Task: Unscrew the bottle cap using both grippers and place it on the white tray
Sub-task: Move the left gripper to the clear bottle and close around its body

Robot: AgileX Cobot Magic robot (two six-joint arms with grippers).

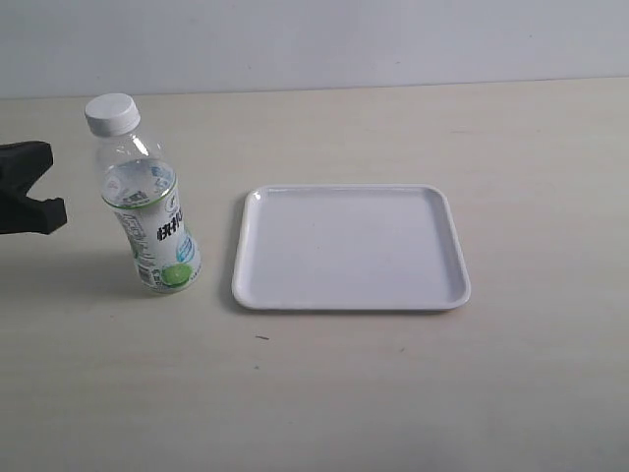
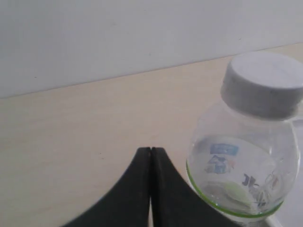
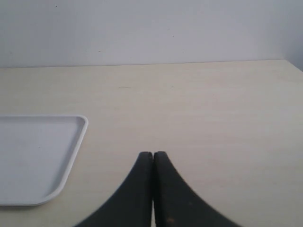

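Note:
The bottle [image 1: 149, 211] stands upright on the table, left of the white tray [image 1: 351, 246], with the white bottle cap [image 1: 111, 113] screwed on its neck. My left gripper [image 1: 39, 187] shows only at the far left edge, apart from the bottle. In the left wrist view its black fingertips [image 2: 150, 150] are pressed together with nothing between them, and the bottle [image 2: 241, 175] and bottle cap [image 2: 262, 85] rise close beside them. My right gripper [image 3: 153, 153] is shut and empty over bare table, with the tray's corner [image 3: 80, 135] off to one side. The exterior view does not show it.
The pale wooden table [image 1: 324, 393] runs back to a light wall [image 1: 314, 39]. Nothing lies in the tray.

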